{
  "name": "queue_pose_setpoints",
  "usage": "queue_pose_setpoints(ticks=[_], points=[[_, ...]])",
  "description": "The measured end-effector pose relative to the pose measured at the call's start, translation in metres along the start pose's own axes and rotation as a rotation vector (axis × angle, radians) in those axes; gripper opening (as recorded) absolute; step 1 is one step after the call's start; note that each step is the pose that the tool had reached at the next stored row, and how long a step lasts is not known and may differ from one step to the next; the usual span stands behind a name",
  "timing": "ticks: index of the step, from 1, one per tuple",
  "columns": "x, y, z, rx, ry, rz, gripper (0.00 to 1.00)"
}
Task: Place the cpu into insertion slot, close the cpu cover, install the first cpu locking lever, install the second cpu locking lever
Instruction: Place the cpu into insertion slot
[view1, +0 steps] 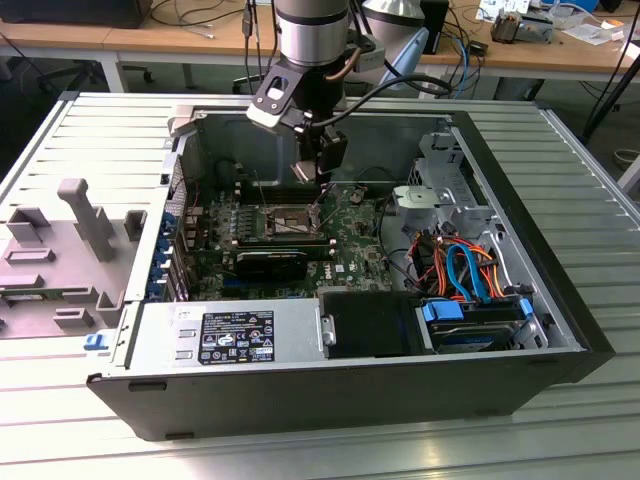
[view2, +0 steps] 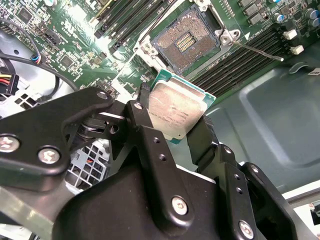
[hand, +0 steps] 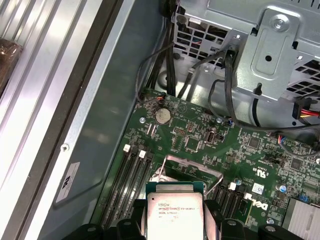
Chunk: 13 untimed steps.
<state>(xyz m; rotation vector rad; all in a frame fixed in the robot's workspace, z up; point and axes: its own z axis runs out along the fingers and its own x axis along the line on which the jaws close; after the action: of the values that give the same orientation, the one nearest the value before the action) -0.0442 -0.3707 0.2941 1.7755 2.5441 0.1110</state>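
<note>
My gripper (view2: 172, 122) is clamped on the cpu (view2: 176, 107) by two opposite edges, held over the motherboard (view2: 75, 30) near the bare insertion slot (view2: 186, 42), upper middle of the exterior view. I judge it light, stiff, slick and fragile underneath, so edges only.

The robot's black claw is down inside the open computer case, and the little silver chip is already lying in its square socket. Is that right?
Not quite. The cpu is not in its socket: the gripper grips it clear of the insertion slot, which lies empty with its contacts bare, as the second wrist view shows. The rest is right.
</note>
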Motion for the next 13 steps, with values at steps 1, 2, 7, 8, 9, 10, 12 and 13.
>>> queue_pose_setpoints(ticks=[1,2,7,8,9,10,12,13], points=[[0.0,0.0,0.0,0.0,-0.0003,0.002,0.54],[0.0,-0.0001,0.0001,0.0,-0.0004,0.004,0.54],[0.0,-0.0001,0.0005,-0.0001,-0.0008,0.008,0.54],[0.0,-0.0001,0.0006,-0.0001,-0.0008,0.009,0.54],[0.0,-0.0001,0.0006,-0.0001,-0.0009,0.01,0.54],[0.0,-0.0001,0.0007,-0.0001,-0.001,0.011,0.54],[0.0,-0.0001,0.0009,-0.0001,-0.0012,0.013,0.54],[0.0,-0.0001,0.0009,-0.0001,-0.0012,0.013,0.54]])
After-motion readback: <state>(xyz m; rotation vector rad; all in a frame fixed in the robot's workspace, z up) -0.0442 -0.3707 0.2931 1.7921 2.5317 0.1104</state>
